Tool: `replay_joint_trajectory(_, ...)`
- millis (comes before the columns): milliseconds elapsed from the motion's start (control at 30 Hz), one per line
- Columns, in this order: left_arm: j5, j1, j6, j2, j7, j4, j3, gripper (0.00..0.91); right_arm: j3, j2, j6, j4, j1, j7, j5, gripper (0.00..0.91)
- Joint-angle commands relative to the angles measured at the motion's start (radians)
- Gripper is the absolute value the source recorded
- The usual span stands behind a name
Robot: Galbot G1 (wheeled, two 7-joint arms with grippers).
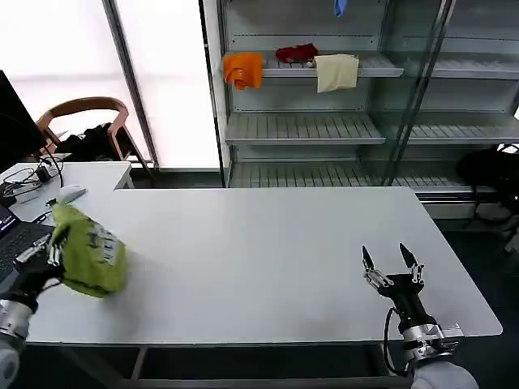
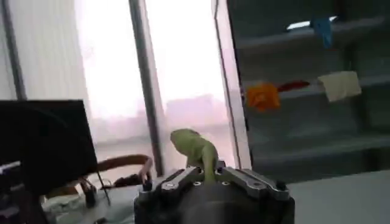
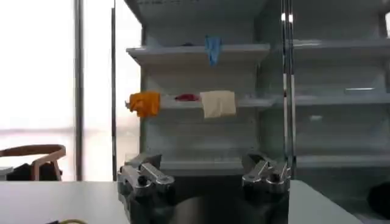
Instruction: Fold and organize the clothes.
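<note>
The clothes, a lime yellow-green T-shirt (image 1: 91, 253), hang bunched in a lump at the table's left edge, held up above the tabletop. My left gripper (image 1: 50, 248) is shut on the cloth's left side. In the left wrist view a green fold of the T-shirt (image 2: 196, 150) rises from between the closed jaws of the left gripper (image 2: 207, 175). My right gripper (image 1: 390, 261) stands open above the table's front right, fingers pointing up, nothing between them; in the right wrist view the right gripper (image 3: 204, 171) has its fingers spread wide apart.
The white table (image 1: 268, 251) stretches wide between the grippers. A side desk with a laptop (image 1: 16, 239) and cables lies at the left. Behind stands a shelf rack (image 1: 324, 121) holding an orange cloth (image 1: 243, 70), a red item (image 1: 297, 53) and a cream cloth (image 1: 336, 71). A wooden chair (image 1: 89, 121) stands at back left.
</note>
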Motion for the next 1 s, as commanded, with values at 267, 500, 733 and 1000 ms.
replay_joint_trajectory(267, 0.693, -0.003, -0.246, -0.168, 0.264, 0.163, 0.577, 0.000, -0.008, 0.007, 0.017, 0.002, -0.028, -0.004, -0.018, 0.907)
replay_joint_trajectory(500, 0.523, -0.016, -0.095, -0.145, 0.216, -0.098, 0.586, 0.020, -0.016, 0.014, 0.018, -0.001, -0.020, -0.005, -0.026, 0.907)
replay_joint_trajectory(733, 0.477, -0.084, 0.016, -0.143, 0.094, -0.059, 0.631, 0.020, -0.024, 0.023, 0.017, 0.001, -0.011, -0.004, -0.032, 0.907)
replay_joint_trajectory(1000, 0.385, -0.297, 0.188, -0.210, -0.128, 0.023, 0.791, 0.030, -0.042, 0.049, 0.004, 0.019, -0.017, 0.001, -0.080, 0.907)
